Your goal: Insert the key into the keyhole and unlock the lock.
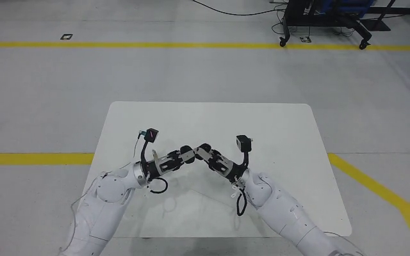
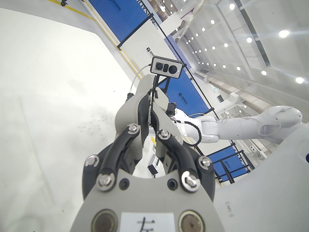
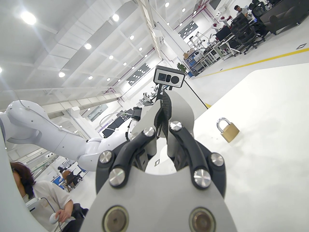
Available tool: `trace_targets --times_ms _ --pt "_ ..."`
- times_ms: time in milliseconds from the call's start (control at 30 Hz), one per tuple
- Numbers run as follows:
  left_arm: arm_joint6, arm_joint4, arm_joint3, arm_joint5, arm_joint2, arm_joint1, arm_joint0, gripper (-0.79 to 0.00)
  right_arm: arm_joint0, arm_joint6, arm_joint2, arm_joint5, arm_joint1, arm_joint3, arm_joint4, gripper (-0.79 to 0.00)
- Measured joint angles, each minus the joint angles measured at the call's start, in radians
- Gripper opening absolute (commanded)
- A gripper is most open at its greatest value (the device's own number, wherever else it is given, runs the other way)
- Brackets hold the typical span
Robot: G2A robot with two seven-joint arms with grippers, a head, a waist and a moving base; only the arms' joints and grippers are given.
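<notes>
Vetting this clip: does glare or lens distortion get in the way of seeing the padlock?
Right wrist view: ceiling lamps flare, straight lines bow, yet the padlock stands out on the white table. Left wrist view: same flare, the gripped key a thin edge-on sliver. Top view: even light, no glare on the table.

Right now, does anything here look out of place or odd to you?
Nothing spilled or broken. One oddity: the brass padlock sits alone on the table, shackle closed, while the left gripper, pinching what looks like the key, meets the right gripper tip to tip, away from it.
</notes>
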Motion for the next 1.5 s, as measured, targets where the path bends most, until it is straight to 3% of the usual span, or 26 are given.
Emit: trace_targets --times_ms 33,567,733,833,1000,1033,1100,1133,1300,1367,1500 --pt "0.003 -0.002 -0.001 -0.002 0.0 0.0 0.001 -0.785 -0.002 0.002 0.002 0.001 0.0 -0.004 -0.002 0.0" --pt "0.03 -0.11 0.006 -0.008 -0.041 0.009 0.012 -0.785 -0.023 -0.004 0.031 0.003 0.001 -0.03 -0.008 0.0" --pt "0.041 0.021 -0.025 0.067 -0.045 0.016 0.017 -0.785 -0.022 0.006 0.026 0.012 0.002 -0.029 -0.017 0.0" --pt "-0.077 0.055 -0.044 0.147 -0.031 0.025 0.003 -0.785 0.0 0.148 0.04 0.086 0.023 0.003 -0.029 0.0" --pt "-0.259 0.106 -0.08 0.125 -0.014 0.04 -0.007 -0.785 -0.032 0.485 0.133 0.151 0.079 -0.051 0.112 0.0" --pt "-0.273 0.105 -0.083 0.123 -0.01 0.042 -0.007 -0.785 -0.042 0.534 0.148 0.164 0.088 -0.071 0.132 -0.089" --pt "-0.285 0.125 -0.084 0.12 0.0 0.044 -0.009 -0.785 -0.07 0.631 0.177 0.194 0.106 -0.118 0.181 -0.397" --pt "-0.284 0.137 -0.083 0.119 0.006 0.044 -0.009 -0.785 -0.081 0.665 0.185 0.205 0.112 -0.136 0.201 -0.443" --pt "-0.284 0.135 -0.073 0.115 0.03 0.046 -0.019 -0.785 -0.111 0.781 0.202 0.245 0.129 -0.184 0.264 -0.625" --pt "-0.286 0.126 -0.069 0.113 0.035 0.047 -0.024 -0.785 -0.113 0.788 0.201 0.25 0.131 -0.186 0.275 -0.662" --pt "-0.277 0.124 -0.067 0.107 0.046 0.05 -0.027 -0.785 -0.111 0.786 0.184 0.248 0.13 -0.185 0.291 -0.625"
